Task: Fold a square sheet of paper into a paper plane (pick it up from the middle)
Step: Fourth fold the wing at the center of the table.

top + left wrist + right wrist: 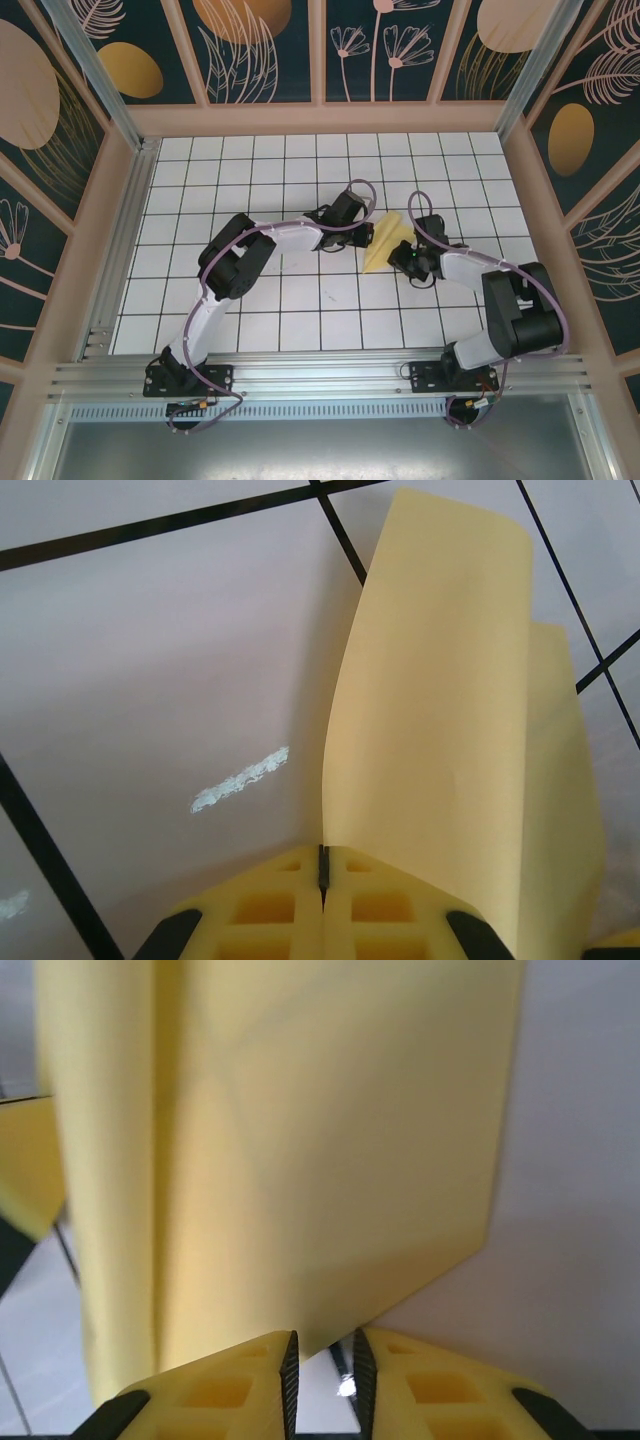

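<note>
Centrally, just right of mid-frame from above, the folded yellow paper [386,240] sits between both claws on the white grid table [300,310]. The left claw [322,868] is pressed fully together on the sheet's edge. The right claw [322,1360] stands a slit apart with the paper's corner dipping in; its grip is unclear.

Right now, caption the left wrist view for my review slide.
Left fingers pinched shut on the yellow paper, which curls upright over the white grid table.

Pale yellow paper sheet [386,243], folded lengthwise, stands raised on edge, apparently widening toward the left fingers
</note>
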Available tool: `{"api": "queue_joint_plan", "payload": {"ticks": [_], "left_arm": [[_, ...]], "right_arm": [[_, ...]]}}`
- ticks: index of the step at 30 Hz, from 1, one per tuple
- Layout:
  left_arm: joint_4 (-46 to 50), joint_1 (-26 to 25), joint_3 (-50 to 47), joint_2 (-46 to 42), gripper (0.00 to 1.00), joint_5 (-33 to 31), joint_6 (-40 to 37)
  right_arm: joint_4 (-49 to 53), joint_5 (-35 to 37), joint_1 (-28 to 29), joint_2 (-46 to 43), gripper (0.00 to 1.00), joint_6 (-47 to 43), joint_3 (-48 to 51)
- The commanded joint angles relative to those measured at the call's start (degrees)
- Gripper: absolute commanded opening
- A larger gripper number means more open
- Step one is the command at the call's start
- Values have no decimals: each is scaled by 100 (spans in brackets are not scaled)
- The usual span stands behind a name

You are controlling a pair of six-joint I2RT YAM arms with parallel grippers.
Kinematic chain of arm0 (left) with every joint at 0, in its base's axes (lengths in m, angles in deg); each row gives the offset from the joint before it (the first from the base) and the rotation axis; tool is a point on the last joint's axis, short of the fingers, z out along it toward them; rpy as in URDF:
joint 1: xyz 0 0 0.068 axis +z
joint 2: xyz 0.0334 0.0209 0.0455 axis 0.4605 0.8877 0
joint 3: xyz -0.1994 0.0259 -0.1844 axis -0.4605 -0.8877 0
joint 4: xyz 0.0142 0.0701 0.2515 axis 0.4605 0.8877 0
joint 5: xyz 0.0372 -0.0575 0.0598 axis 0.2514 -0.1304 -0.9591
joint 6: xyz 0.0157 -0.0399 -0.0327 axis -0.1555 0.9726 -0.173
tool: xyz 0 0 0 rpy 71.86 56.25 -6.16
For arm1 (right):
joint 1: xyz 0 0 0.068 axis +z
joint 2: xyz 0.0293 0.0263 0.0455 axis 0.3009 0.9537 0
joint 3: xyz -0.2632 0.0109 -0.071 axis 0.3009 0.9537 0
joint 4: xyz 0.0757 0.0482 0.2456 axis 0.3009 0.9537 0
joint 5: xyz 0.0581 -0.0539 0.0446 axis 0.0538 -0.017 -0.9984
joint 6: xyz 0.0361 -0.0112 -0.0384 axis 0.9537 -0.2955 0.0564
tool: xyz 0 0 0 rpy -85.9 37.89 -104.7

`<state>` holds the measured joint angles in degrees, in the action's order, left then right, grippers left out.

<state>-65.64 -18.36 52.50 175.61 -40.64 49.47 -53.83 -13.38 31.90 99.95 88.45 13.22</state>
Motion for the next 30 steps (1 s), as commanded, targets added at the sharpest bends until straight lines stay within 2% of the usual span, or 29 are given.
{"api": "queue_joint_plan", "payload": {"ticks": [1,17,30], "left_arm": [[605,19,-254,134,0,-327,75],[-1215,23,-1514,-1403,0,209,1079],[-1065,24,-865,-726,0,694,700]], "right_arm": [[-67,45,-24,251,23,1,-81],[-537,-1432,-46,980,18,-1171,-527],[-448,-1278,-51,1173,18,-1168,-682]]}}
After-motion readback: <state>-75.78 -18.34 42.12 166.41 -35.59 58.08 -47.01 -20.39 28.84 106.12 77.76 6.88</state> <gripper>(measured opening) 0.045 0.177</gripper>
